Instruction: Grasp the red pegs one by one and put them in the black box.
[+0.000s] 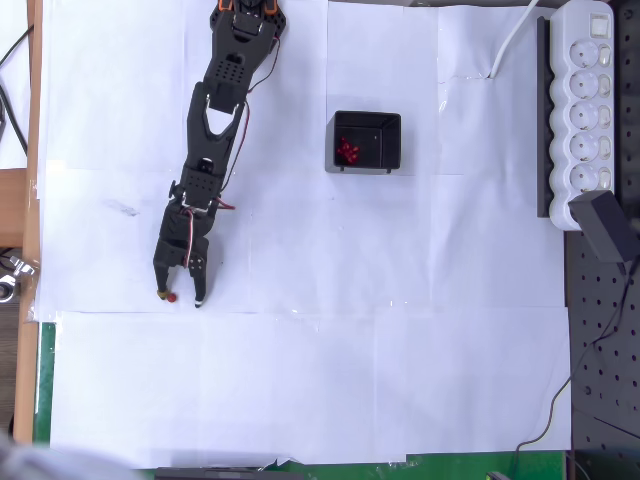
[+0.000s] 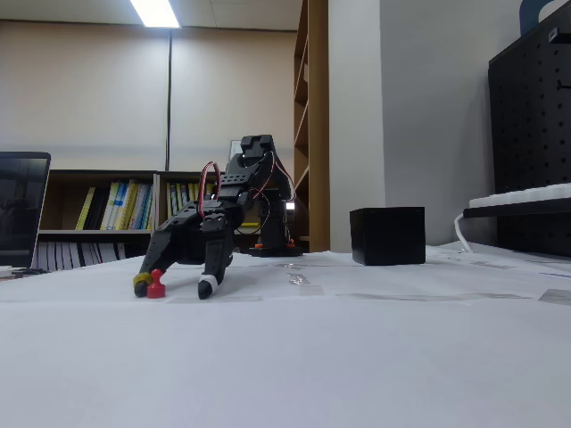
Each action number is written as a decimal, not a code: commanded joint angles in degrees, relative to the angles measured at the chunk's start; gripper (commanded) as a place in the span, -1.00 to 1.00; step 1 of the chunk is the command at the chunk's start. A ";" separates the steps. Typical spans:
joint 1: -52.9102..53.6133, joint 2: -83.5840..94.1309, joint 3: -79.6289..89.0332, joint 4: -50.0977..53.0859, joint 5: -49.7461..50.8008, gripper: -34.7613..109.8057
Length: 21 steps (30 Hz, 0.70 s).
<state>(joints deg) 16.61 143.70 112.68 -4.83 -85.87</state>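
A red peg (image 1: 172, 296) (image 2: 157, 285) stands on the white paper at the left, between the tips of my gripper (image 1: 180, 297) (image 2: 171, 287). The gripper is open, its fingers lowered to the table on either side of the peg, which sits close to the left finger in both views. The black box (image 1: 366, 141) (image 2: 386, 235) sits well to the right and farther back; several red pegs (image 1: 347, 152) lie inside it at its left in the overhead view.
A white power strip (image 1: 584, 108) lies along the right edge with a black adapter (image 1: 607, 225) by its near end. A black pegboard (image 1: 603, 350) covers the right side. The table's left edge (image 1: 33, 150) runs close to the arm.
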 commanded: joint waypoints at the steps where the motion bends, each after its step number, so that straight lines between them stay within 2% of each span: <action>1: 1.23 1.14 0.88 -1.14 -0.18 -0.22; 11: 1.32 0.18 -0.62 -0.97 -0.09 -0.32; 21: 1.58 -1.05 -1.76 -0.88 -0.79 -0.52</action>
<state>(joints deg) 16.52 142.82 111.45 -4.83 -85.34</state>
